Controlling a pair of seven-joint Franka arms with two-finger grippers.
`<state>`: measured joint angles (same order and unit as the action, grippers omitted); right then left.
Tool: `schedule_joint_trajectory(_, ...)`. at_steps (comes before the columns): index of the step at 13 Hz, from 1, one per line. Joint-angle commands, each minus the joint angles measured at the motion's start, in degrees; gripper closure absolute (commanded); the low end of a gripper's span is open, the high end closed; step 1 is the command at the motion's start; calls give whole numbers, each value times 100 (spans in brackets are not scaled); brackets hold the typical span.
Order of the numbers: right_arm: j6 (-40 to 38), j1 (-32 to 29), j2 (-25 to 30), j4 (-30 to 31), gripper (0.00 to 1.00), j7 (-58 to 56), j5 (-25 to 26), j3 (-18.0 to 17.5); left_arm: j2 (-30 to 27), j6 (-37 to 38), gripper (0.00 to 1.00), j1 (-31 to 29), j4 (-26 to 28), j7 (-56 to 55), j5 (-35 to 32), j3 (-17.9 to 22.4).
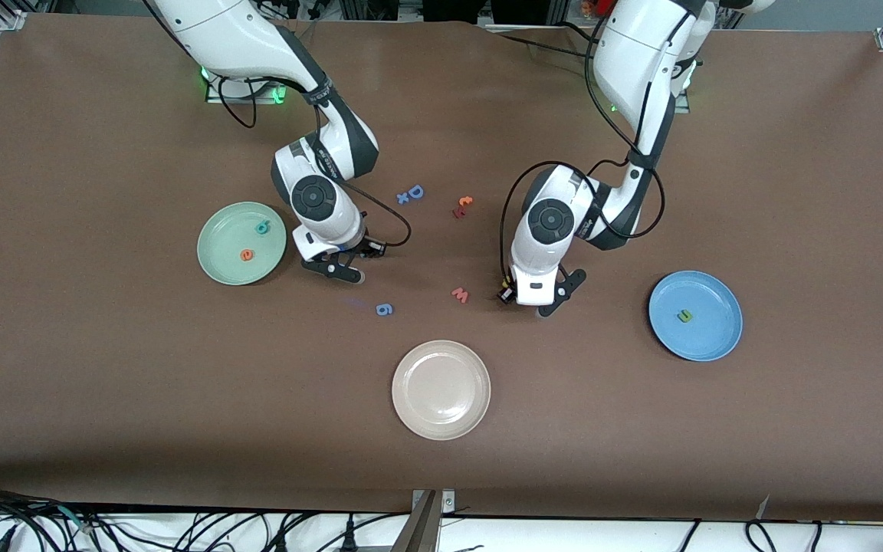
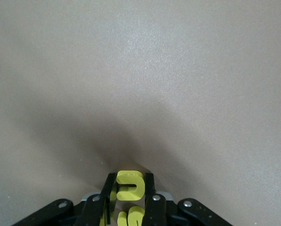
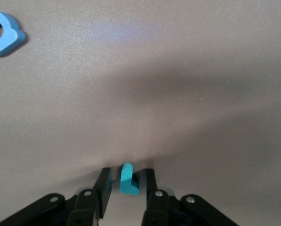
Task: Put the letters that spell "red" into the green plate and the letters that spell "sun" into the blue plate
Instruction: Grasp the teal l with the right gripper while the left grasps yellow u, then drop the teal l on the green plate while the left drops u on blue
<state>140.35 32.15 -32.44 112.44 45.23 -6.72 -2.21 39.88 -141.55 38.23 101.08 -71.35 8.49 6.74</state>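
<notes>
Nearest the front camera lies the cream-white plate (image 1: 441, 389), plain, toward the table's (image 1: 104, 399) front edge. Farther back, toward the right arm's end, the green plate (image 1: 215, 249) holds the teal "d" (image 1: 262, 226) and the orange "e" (image 1: 247, 254). Toward the left arm's end, the blue plate (image 1: 710, 337) holds the dark green letter (image 1: 685, 315). The right gripper (image 3: 126, 181) is down at the table just beside the green plate; its fingers stand on either side of the small teal "r" (image 3: 127, 180), close to it, though with a sliver of gap showing on each side, so whether they grip it cannot be told. The left gripper (image 2: 130, 188) is down at the table between the red "w" (image 1: 461, 294) and the blue plate, fingers closed on a yellow letter (image 2: 130, 184), with two parts of it (image 2: 131, 217) showing between the fingers. A blue "6" (image 1: 384, 309) lies near the right gripper, nearer the front camera. Toward the table's middle, farther back, lie a blue capital "D" (image 1: 415, 192) with a small blue cross (image 1: 402, 198) and two small orange-red pieces (image 1: 462, 207).
</notes>
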Motion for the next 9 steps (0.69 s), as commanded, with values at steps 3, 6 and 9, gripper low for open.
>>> schedule_joint_trajectory(3,-7,72,-61,-64,99,12,-14,45,-330,468,96,-78,113,1486,-199,345)
schedule_joint_trajectory(6,-540,37,219,-134,100,-381,12,219,-735,1172,95,-236,131,3008,-190,748)
schedule_joint_trajectory(9,-1437,28,650,-152,100,-1618,30,764,-1008,1604,96,-718,148,4642,-190,785)
